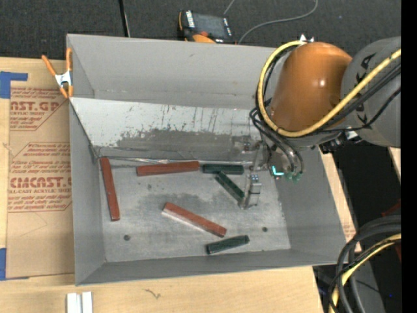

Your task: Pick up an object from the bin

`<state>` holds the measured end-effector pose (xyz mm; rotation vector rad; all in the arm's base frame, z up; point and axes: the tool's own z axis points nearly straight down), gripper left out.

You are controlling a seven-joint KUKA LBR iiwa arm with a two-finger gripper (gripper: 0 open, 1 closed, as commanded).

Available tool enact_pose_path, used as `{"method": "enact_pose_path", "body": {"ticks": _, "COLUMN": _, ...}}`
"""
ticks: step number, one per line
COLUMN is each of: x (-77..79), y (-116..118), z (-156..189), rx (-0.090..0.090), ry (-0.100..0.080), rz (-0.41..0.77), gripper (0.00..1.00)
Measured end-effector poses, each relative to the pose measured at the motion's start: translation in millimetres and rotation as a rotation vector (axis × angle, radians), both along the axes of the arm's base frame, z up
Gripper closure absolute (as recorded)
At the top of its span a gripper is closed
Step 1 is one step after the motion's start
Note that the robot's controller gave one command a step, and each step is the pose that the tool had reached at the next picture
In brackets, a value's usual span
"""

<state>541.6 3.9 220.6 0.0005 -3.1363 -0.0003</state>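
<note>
Down at the right end of the grey bin, the gripper hangs low beneath the arm's orange cover; I can't tell whether it is spread or clenched. A slanted dark green stick lies just beside it on the left, and a second green stick lies just beyond that. A red-brown stick lies further left and nearer me, and another green stick lies by the front wall.
</note>
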Motion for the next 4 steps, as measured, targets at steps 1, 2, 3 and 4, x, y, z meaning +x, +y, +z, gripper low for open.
{"method": "enact_pose_path", "body": {"ticks": 1, "x": -51.9, "y": 28, "z": -135, "rx": 0.0, "ry": 0.005, "rz": -0.112, "gripper": 0.0}}
{"method": "enact_pose_path", "body": {"ticks": 2, "x": -38.3, "y": 53, "z": -152, "rx": 0.001, "ry": -0.005, "rz": -0.12, "gripper": 0.0}}
{"method": "enact_pose_path", "body": {"ticks": 3, "x": -37.6, "y": 51, "z": -150, "rx": 0.001, "ry": -0.007, "rz": -0.121, "gripper": 1.0}}
{"method": "enact_pose_path", "body": {"ticks": 4, "x": -19.9, "y": 67, "z": 9, "rx": 0.001, "ry": -0.016, "rz": -0.012, "gripper": 1.0}}
